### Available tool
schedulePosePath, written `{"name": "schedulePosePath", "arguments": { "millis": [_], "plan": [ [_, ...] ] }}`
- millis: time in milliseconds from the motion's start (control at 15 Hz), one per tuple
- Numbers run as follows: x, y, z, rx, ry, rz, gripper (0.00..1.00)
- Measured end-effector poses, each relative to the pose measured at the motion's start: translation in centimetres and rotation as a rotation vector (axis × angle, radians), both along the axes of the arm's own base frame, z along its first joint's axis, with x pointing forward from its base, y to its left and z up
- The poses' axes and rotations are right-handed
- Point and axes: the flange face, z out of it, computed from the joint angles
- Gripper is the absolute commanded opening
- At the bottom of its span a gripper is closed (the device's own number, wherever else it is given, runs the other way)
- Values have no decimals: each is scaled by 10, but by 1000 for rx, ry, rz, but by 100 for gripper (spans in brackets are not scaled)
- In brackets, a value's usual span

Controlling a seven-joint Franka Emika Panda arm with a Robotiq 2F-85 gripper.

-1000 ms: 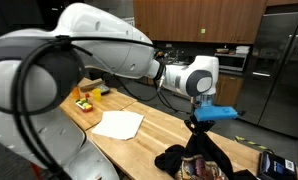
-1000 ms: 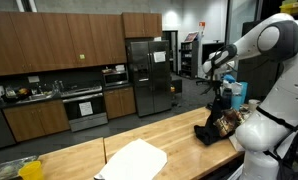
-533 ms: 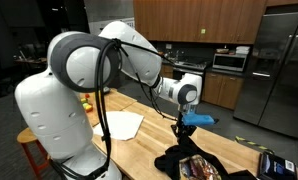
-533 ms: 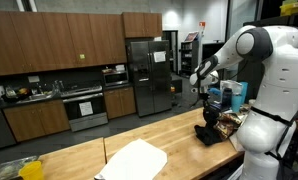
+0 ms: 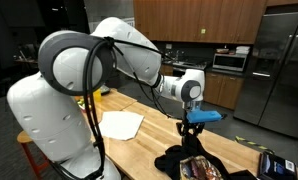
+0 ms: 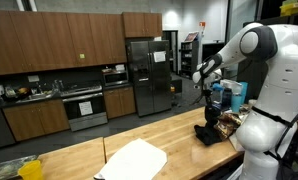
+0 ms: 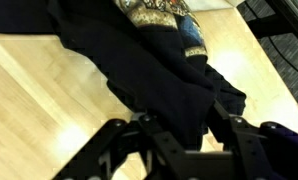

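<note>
Here, item by item. Robotiq gripper [image 7: 182, 122]: seen from the wrist, it enters at the bottom edge with its jaws spread apart and nothing pinched. A fold of the black printed T-shirt [image 7: 139, 50] reaches down into the gap; whether it touches the fingers I cannot tell. In an exterior view the gripper [image 5: 193, 130] hangs just above the crumpled shirt, right of centre in the frame. The T-shirt lies heaped on the wooden countertop [image 5: 149, 142], graphic print facing up, toward the lower right in both exterior views. White sheet [image 5: 119, 124]: flat on the same countertop, left of the shirt and well apart from it. Stainless refrigerator [image 6: 147, 75]: against the back wall, centre of frame, beside dark wood cabinets [image 6: 49, 45]. Microwave [image 5: 229, 62]: upper right, set under the cabinets.
</note>
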Motion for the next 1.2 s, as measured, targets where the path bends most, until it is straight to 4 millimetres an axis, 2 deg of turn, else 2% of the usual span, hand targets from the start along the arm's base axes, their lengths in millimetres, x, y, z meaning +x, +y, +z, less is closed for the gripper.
{"name": "schedulePosePath", "arguments": {
  "millis": [133,267,467,600,733,867,1067,1200],
  "plan": [
    [2,-4,27,-101,-37,1,97],
    [0,1,66,-199,-97,26,100],
    [0,33,122,-301,-213,94,100],
    [6,64,144,-294,-301,141,100],
    [19,96,146,-205,-391,154,100],
    [33,125,133,-88,-439,150,100],
    [61,174,95,101,-465,153,100],
    [81,217,67,226,-449,187,100]
  ]
}}
